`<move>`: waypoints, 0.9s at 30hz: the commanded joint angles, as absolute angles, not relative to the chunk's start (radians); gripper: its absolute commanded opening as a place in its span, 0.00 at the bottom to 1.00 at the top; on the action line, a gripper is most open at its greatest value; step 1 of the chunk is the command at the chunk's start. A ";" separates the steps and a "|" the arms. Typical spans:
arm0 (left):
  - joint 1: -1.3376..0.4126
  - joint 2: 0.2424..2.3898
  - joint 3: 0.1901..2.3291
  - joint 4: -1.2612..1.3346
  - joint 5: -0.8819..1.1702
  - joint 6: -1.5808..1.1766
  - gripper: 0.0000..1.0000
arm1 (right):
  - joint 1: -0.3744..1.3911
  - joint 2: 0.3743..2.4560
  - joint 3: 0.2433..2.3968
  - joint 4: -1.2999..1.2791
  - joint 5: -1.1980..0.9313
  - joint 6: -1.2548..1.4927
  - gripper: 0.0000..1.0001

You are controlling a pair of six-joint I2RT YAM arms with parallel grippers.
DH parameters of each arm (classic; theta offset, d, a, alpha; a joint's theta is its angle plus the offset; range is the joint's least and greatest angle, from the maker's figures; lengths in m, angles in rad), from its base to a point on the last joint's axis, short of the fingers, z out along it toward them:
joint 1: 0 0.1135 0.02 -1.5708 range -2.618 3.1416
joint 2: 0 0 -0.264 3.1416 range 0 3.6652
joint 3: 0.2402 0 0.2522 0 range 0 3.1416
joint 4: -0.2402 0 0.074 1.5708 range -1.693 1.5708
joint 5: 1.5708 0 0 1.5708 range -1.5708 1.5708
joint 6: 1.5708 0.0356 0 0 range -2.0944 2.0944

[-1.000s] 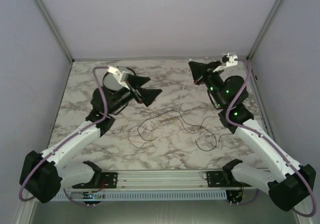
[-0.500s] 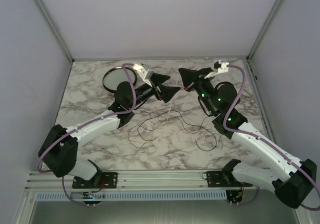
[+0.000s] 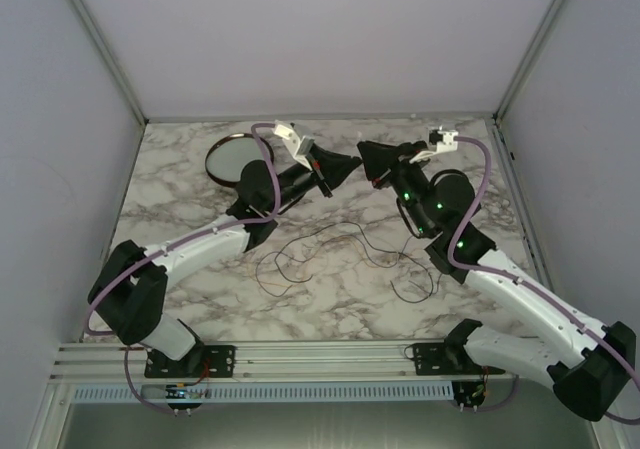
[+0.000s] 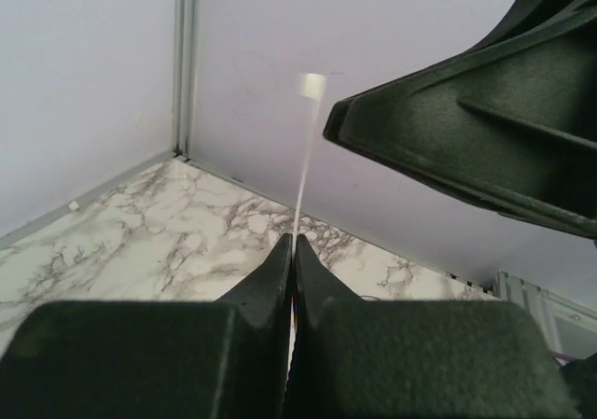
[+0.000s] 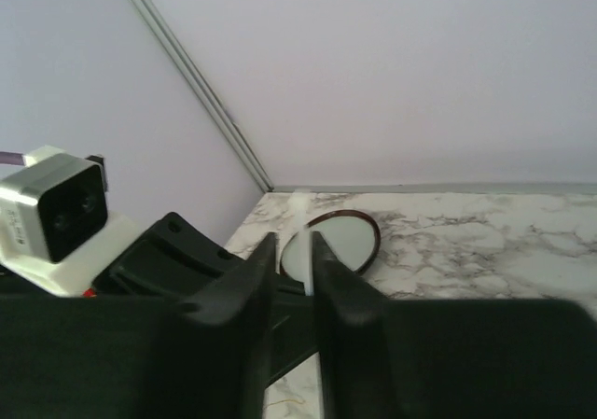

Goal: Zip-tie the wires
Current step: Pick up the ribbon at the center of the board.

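Note:
The zip tie (image 4: 303, 158), a thin white strip, rises from between the jaws of my left gripper (image 4: 292, 242), which is shut on it. In the right wrist view the same zip tie (image 5: 299, 204) stands in the gap of my right gripper (image 5: 292, 240), whose jaws are parted a little wider than the strip. Both grippers meet tip to tip above the back middle of the table: left gripper (image 3: 347, 166), right gripper (image 3: 369, 158). The wires (image 3: 330, 254) lie in loose dark loops on the marble below and in front of them.
A round dark-rimmed dish (image 3: 225, 159) sits at the back left, also seen behind the right fingers as the dish (image 5: 340, 242). Grey walls close in on three sides. The arm bases and a rail (image 3: 320, 354) run along the near edge.
My left arm swung right from over the dish to meet the right gripper and shut on the zip tie. The right gripper moved left and its jaws parted slightly.

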State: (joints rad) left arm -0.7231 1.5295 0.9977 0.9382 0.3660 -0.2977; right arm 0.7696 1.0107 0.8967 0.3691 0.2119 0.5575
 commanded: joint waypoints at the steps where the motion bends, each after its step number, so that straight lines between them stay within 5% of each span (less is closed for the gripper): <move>1: -0.727 1.541 1.022 1.039 0.364 -0.334 0.00 | 0.772 0.944 0.890 0.412 0.212 0.537 0.27; 4: -0.726 1.541 1.019 1.046 0.348 -0.351 0.00 | 0.747 0.881 0.875 0.403 0.211 0.529 0.45; 7: -0.727 1.537 1.014 1.060 0.353 -0.367 0.00 | 0.712 0.808 0.850 0.395 0.201 0.516 0.51; 11: -0.727 1.521 0.995 1.125 0.404 -0.420 0.00 | 0.649 0.732 0.813 0.386 0.140 0.499 0.54; 17: -0.728 1.484 0.993 1.189 0.509 -0.517 0.00 | 0.539 0.714 0.767 0.474 -0.226 0.516 0.54; 27: -0.727 1.466 1.012 1.249 0.602 -0.597 0.00 | 0.525 0.928 0.854 0.632 -0.550 0.616 0.46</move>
